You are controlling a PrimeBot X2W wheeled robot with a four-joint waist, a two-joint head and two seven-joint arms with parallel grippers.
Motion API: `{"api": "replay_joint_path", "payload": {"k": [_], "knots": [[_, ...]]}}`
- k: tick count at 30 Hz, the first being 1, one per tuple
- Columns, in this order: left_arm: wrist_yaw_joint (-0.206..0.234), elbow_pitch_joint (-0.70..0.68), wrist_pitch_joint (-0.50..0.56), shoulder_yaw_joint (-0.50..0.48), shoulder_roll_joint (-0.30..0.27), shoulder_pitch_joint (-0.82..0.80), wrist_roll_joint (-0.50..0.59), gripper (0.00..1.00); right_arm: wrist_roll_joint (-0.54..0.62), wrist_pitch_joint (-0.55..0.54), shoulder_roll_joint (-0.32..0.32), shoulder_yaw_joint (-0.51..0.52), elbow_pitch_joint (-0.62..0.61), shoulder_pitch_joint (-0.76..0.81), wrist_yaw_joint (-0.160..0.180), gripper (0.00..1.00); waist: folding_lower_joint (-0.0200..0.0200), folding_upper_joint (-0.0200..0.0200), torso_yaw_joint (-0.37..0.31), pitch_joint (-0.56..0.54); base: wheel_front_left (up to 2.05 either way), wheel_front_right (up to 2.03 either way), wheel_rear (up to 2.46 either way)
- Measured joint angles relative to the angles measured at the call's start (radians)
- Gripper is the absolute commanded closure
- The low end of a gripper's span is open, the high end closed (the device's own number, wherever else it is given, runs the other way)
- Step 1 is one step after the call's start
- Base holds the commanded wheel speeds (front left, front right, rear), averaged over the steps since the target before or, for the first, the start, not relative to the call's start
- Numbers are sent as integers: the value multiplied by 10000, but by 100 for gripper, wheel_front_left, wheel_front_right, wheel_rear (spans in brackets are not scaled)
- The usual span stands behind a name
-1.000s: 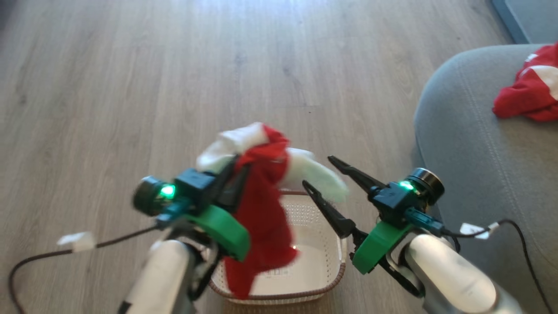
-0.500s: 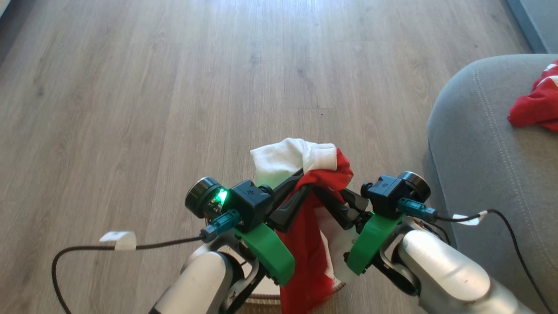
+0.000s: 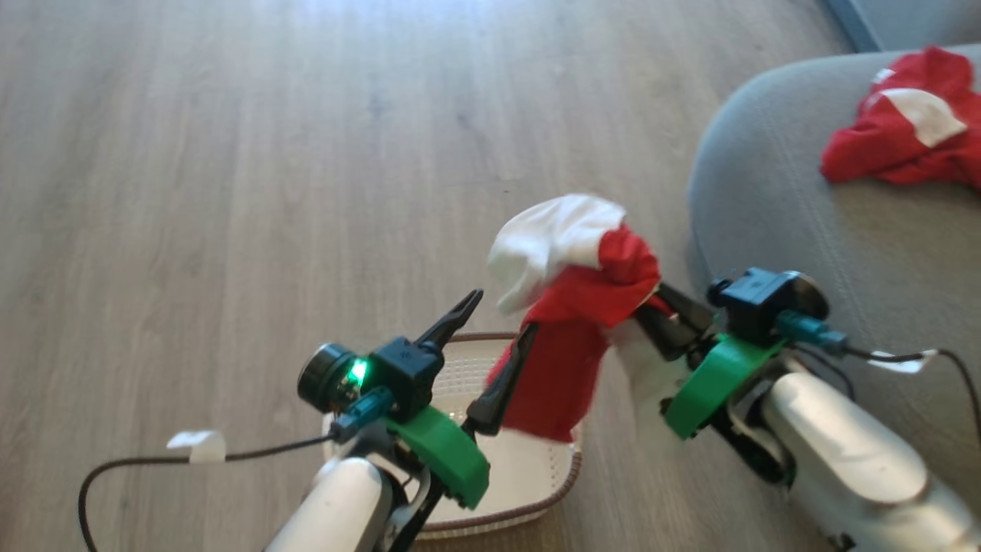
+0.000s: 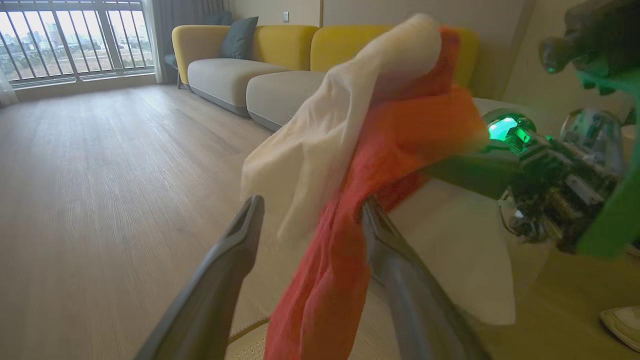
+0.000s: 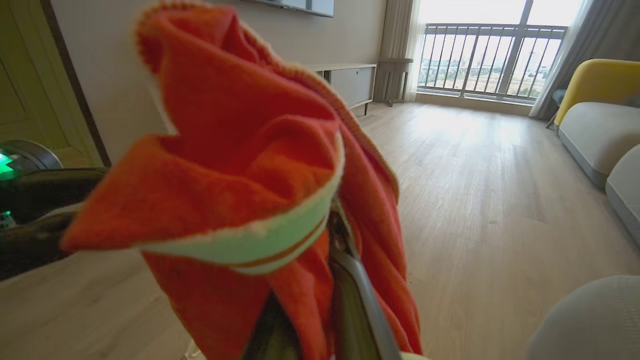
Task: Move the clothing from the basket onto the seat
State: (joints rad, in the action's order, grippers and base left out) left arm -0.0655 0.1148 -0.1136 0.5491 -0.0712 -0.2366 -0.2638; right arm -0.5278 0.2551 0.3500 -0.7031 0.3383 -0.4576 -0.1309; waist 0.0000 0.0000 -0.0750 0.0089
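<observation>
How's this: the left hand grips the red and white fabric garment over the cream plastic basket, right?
No, the right hand grips the red and white fabric garment over the cream plastic basket; the head view shows the left hand open.

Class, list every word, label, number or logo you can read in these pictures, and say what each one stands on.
No text can be read in any view.
The white tag on the dark cable: blank or too blurred to tell.
The red and white fabric garment: no print seen.
The cream perforated plastic basket: no readable label text.
</observation>
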Motion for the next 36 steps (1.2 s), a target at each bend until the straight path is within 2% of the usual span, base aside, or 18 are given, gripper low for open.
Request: {"api": "replay_joint_path", "payload": {"k": [8,15,22,26,31,36], "knots": [[77,1446,-1043,309,58,206,-88,0,92,0,591,830,-472,16,-2,100,0,0,-1221,86,0,0,0],[180,1718,-1271,924,146,130,-393,0,176,0,917,1365,-867,289,0,100,0,0,-2369,170,0,0,0],[493,1733,-1344,1398,155,-206,-709,0,178,0,986,1935,-1112,635,0,100,0,0,-3320,482,0,0,0],[518,1687,-1346,1576,155,-648,-665,0,146,0,907,2591,-1275,637,0,100,0,0,-3499,953,0,0,0],[520,1708,-1352,1680,155,-1410,-343,0,157,0,431,4211,-1457,477,0,100,0,0,-3445,1987,0,0,0],[512,1730,-1321,1653,17,-2720,109,0,211,0,274,5818,-1563,-939,0,100,2,0,-3238,3475,0,0,0]]}}
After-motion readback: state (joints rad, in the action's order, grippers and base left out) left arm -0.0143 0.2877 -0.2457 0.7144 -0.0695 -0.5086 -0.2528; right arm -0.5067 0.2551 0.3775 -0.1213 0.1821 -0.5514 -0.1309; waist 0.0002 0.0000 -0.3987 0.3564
